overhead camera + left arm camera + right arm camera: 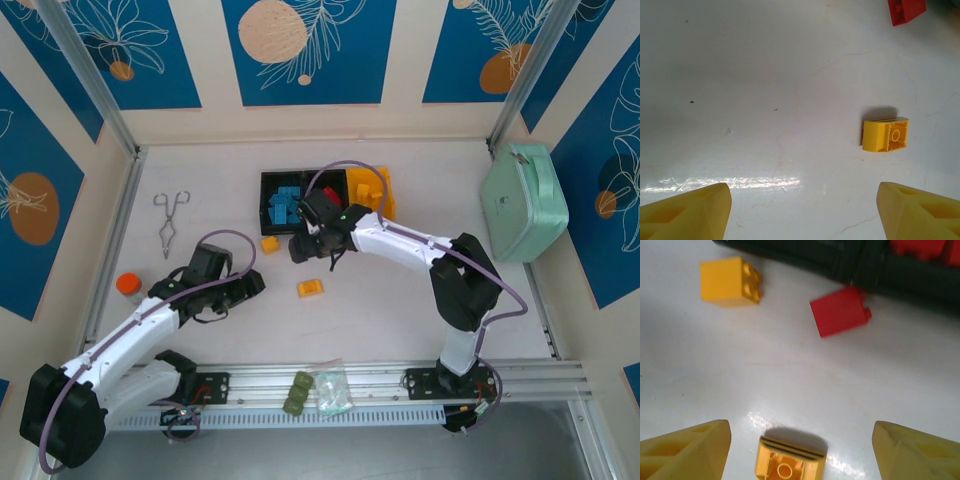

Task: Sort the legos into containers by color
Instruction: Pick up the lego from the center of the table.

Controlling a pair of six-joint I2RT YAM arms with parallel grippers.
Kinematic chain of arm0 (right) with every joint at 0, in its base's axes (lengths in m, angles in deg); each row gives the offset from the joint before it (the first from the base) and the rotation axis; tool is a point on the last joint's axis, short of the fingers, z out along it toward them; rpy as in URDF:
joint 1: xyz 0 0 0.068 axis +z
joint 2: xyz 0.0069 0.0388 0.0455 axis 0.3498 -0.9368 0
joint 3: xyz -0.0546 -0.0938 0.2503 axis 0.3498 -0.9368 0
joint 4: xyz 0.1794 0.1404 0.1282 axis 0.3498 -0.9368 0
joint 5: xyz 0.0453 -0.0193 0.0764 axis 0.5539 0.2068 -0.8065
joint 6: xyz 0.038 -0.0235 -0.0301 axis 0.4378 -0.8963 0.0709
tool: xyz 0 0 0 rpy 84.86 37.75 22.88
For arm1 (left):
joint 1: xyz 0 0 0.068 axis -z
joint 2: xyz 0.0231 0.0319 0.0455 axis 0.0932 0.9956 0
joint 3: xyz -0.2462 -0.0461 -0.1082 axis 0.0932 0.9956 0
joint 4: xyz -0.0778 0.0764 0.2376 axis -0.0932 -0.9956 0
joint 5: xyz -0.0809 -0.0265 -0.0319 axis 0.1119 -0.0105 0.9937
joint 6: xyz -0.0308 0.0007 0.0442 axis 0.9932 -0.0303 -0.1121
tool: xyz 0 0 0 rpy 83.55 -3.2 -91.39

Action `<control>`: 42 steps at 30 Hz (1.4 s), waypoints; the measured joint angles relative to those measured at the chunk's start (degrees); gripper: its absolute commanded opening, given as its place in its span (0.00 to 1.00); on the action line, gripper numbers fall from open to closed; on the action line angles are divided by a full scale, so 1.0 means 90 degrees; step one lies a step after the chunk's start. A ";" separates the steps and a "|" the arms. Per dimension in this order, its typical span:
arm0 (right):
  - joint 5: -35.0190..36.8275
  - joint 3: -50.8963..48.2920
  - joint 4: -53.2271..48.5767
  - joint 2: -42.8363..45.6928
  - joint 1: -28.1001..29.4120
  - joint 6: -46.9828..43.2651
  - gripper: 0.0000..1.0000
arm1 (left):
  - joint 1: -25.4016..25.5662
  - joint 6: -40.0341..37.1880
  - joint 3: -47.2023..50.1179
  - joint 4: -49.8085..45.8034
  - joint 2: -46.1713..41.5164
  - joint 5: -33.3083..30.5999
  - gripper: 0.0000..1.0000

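Note:
Three joined containers stand at the back: a black bin (284, 200) with blue legos, a black middle bin (890, 271) with red ones, and a yellow bin (372, 190). On the table lie a yellow lego (270, 244) (730, 281), a red lego (840, 311) (906, 10) by the black wall, and a yellow lego on its side (310, 288) (790, 463) (885, 134). My right gripper (305, 250) (801, 434) is open, with that tipped lego on the table below it. My left gripper (255, 283) (802, 215) is open and empty; the tipped lego lies ahead to its right.
A mint-green case (525, 200) stands at the right wall. Metal tongs (170, 222) and an orange disc (128, 284) lie at the left. An olive-green lumpy item (297, 392) and a clear bag (333, 390) rest on the front rail.

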 measured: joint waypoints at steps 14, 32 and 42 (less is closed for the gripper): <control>0.0000 -0.0918 0.0068 0.0435 0.0245 0.0719 0.81 | 0.0002 -0.0299 0.0061 -0.0129 -0.0019 0.0483 0.77; 0.0002 -0.1095 -0.0002 0.0119 0.0651 0.1331 0.85 | 0.0002 -0.0410 0.0272 -0.0272 -0.0068 0.0500 0.77; 0.0187 -0.0471 -0.0406 -0.0801 0.0828 0.1491 0.74 | 0.0000 -0.0386 0.0449 -0.0248 -0.0095 0.0500 0.77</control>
